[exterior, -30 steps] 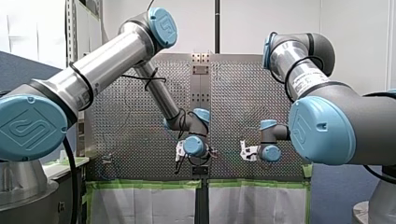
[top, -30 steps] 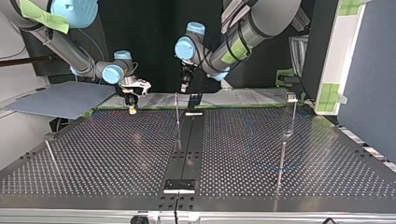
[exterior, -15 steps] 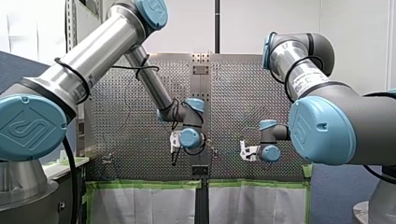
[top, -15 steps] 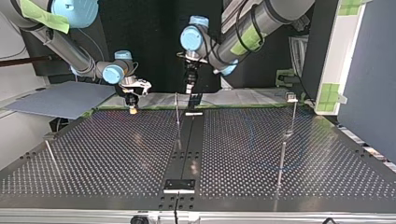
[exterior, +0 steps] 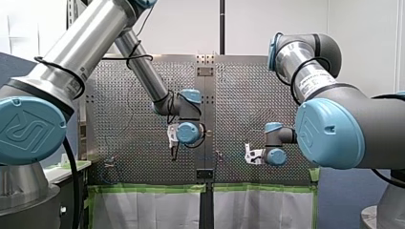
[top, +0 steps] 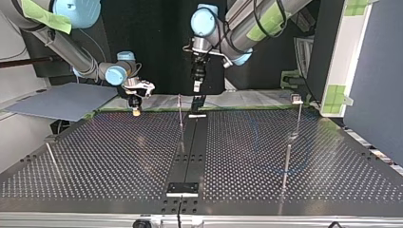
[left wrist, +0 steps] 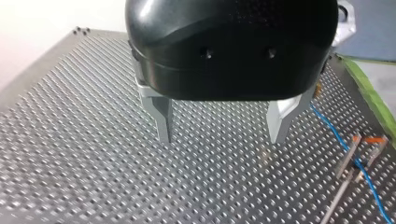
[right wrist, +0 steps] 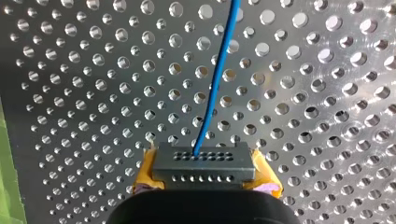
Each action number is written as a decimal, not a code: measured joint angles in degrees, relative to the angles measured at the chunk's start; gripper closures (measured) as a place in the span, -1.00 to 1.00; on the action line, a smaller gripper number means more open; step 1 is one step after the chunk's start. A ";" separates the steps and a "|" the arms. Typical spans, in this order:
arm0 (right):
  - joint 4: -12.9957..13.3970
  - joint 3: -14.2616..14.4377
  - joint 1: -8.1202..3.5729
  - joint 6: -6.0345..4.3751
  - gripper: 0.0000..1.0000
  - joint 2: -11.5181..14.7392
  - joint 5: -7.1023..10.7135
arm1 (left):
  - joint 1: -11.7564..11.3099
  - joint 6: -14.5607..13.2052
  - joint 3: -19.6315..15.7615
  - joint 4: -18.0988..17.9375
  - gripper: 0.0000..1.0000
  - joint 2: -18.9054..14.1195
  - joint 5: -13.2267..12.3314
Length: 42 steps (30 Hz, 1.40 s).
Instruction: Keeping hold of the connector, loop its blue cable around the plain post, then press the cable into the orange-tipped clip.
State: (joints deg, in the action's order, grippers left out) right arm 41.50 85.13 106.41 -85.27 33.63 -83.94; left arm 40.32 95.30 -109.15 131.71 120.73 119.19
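Upright perforated board fills both wrist views. My left gripper hangs in front of it, fingers apart, empty. My right gripper, far left in the top view, clamps the connector; its cable runs ahead.

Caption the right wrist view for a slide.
My right gripper clamps the dark connector between yellow pads, its blue cable running ahead in front of the upright perforated board.

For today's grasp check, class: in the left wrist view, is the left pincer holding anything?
No, the left pincer is open, with only bare upright perforated board showing between its metal fingers.
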 joint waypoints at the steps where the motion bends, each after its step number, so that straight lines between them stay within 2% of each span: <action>1: 0.00 0.00 0.02 0.00 1.00 0.00 0.00 | 0.13 -0.03 -0.51 -0.13 -1.00 -0.51 0.03; 28: -0.57 -0.01 0.06 0.09 1.00 0.00 0.00 | 0.48 0.54 -16.10 -1.41 -1.00 -16.09 0.31; 36: -0.62 0.00 -0.03 0.13 1.00 0.00 0.00 | -0.38 2.91 -20.67 -5.02 -1.00 -20.66 -0.91; 39: -0.65 0.00 -0.11 0.35 1.00 0.10 -0.09 | -0.61 3.05 -22.44 -6.78 -1.00 -22.40 -1.21; 42: -1.17 0.00 -0.31 0.79 1.00 1.02 -0.20 | -0.70 2.64 -24.23 -8.56 -1.00 -22.74 -1.59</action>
State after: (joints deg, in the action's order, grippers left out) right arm 40.33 85.13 106.10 -84.48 34.65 -84.14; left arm 39.62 97.94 -133.38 123.15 97.99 117.60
